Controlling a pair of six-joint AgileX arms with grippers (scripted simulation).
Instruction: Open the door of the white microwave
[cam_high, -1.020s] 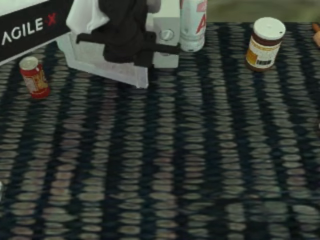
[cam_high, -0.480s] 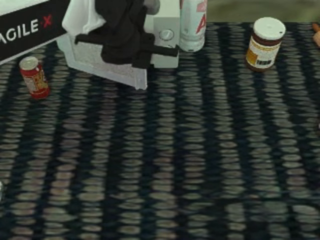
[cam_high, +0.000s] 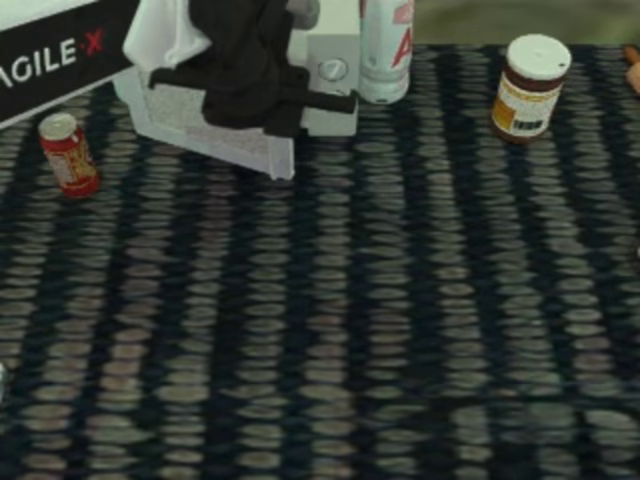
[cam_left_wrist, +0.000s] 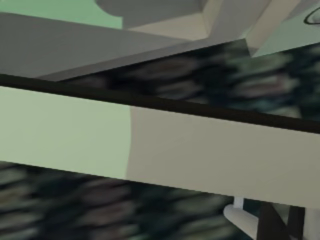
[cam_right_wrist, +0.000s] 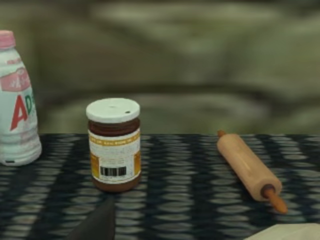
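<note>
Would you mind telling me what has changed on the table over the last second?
The door of the white microwave has swung slightly further open: its free corner has drifted a little toward the top view's left and near edge, with the left gripper over it moving along. The red can, white bottle and brown jar stayed put.

Dark table patterned with pale ovals, blurred grey-green backdrop behind
</note>
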